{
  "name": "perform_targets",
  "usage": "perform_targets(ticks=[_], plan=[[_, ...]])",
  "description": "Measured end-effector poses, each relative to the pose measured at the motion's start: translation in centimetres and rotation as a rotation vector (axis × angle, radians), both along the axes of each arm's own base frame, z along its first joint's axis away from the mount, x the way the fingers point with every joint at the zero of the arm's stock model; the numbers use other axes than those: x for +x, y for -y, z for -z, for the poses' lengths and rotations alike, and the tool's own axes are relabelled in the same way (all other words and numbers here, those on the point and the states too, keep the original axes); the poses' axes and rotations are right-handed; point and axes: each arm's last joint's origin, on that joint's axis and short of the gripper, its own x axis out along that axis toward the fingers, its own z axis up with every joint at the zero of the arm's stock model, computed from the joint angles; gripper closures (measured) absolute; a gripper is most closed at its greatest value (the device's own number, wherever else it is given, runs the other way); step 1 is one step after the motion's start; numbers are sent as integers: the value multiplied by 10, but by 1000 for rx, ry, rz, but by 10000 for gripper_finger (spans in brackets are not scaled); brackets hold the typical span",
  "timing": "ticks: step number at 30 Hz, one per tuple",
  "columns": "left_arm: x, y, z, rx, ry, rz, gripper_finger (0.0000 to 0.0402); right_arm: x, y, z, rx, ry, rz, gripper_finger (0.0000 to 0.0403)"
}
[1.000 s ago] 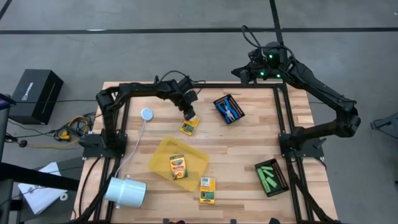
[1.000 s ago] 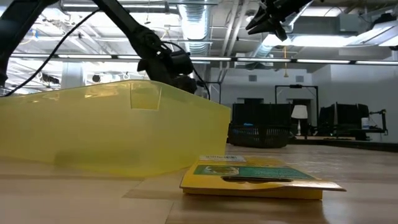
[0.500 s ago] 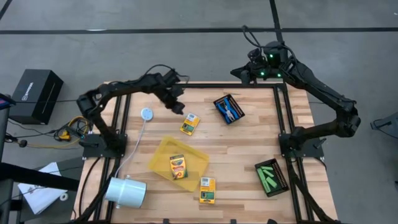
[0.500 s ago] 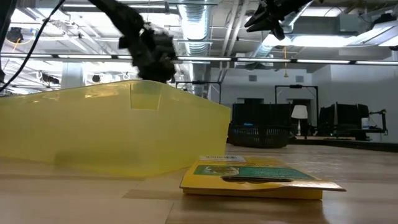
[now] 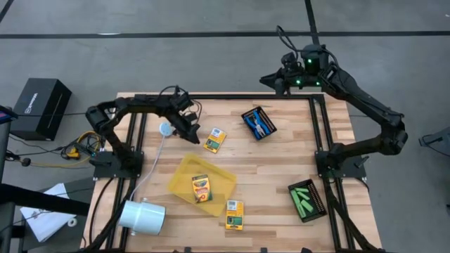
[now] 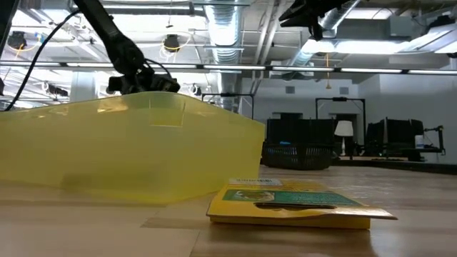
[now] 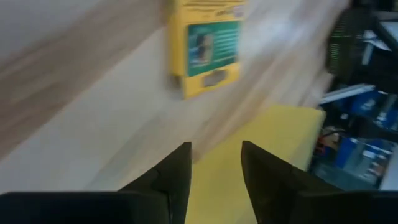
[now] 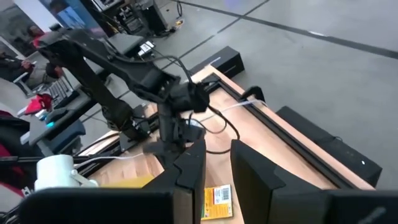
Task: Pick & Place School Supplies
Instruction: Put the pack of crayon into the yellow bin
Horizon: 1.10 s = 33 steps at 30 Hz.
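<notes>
The left gripper (image 5: pixel 190 131) has drawn back from the small yellow-and-green cardboard crayon box (image 5: pixel 215 140); its fingers stand apart with nothing between them, and the box lies flat on the wooden table (image 5: pixel 281 165) just ahead of its fingertips. The box's long axis runs roughly fore-and-aft across the table, slightly tilted, label up. That reads as a placement finished or a grip lost, since the box sits outside the yellow plastic bin (image 5: pixel 184 176). The right gripper (image 5: pixel 275 81) waits high over the far edge, fingers slightly apart, holding nothing.
</notes>
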Motion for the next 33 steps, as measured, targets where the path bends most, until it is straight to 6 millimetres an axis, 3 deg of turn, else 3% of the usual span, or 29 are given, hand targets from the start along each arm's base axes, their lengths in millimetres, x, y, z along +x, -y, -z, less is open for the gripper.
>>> perform_targets(ticks=[12,21,27,33], plan=[[3,-3,9,73,-27,-67,275,-3,-2,-19,-38,47,1,335],[18,14,35,33,-108,-3,282,-4,-3,-25,-47,63,2,335],[26,20,37,42,-102,10,283,-4,-3,-25,-46,61,1,335],[29,14,37,44,-86,-54,284,-4,-3,-25,-47,61,2,335]])
